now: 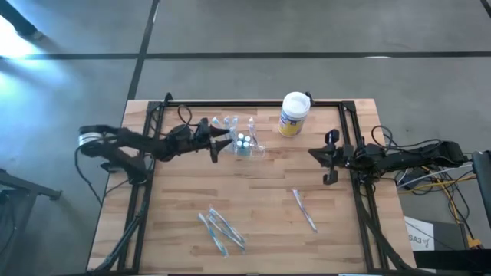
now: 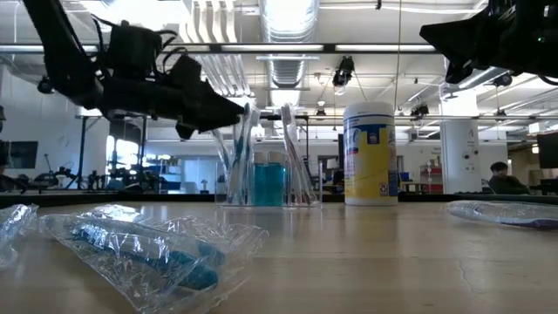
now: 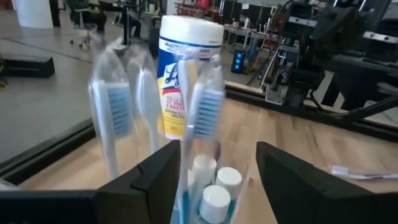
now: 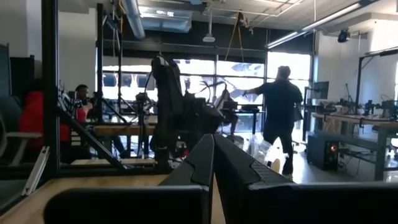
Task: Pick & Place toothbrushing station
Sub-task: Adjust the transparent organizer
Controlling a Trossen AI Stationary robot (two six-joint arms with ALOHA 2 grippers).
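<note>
Two arms showing: left gripper (image 1: 223, 142), jaws spread and released, is hovering just left of the toothbrushing station (image 1: 244, 142); right gripper (image 1: 330, 157) is waiting clenched.

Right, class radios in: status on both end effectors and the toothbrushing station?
Left end effector open, at the toothbrushing station. Right end effector shut, waiting. Canister stands behind.
</note>
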